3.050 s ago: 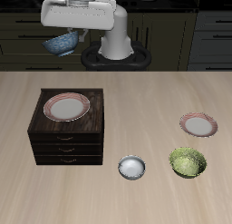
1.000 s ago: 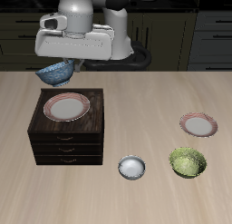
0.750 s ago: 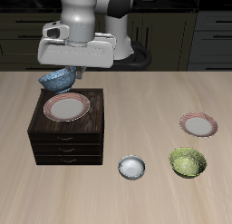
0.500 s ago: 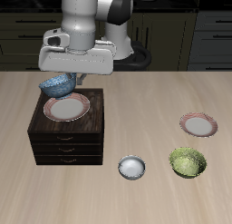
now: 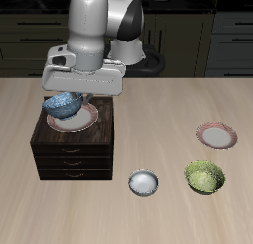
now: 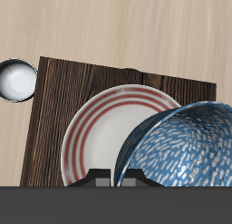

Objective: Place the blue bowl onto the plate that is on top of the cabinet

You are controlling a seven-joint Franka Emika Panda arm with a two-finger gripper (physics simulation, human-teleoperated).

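Note:
The blue bowl [image 5: 61, 105] has a blue-and-white mottled pattern and hangs tilted, low over the plate [image 5: 88, 119]. My gripper [image 5: 76, 95] is shut on its rim. The plate has a pinkish-red rim and lies on top of the dark brown cabinet [image 5: 69, 154], which has three drawers. In the wrist view the blue bowl [image 6: 181, 146] covers part of the plate [image 6: 98, 128], with my gripper [image 6: 116, 180] at the bowl's rim and the cabinet top [image 6: 54, 87] around the plate. I cannot tell whether the bowl touches the plate.
A plain white-grey bowl [image 5: 144, 182] and a green leafy bowl [image 5: 205, 176] stand near the table's front edge. A second pink-rimmed plate [image 5: 215, 136] lies behind the green bowl. The white-grey bowl also shows in the wrist view [image 6: 16, 78].
My gripper has carried the blue bowl forward and down, from high behind the cabinet to just over the plate on the cabinet.

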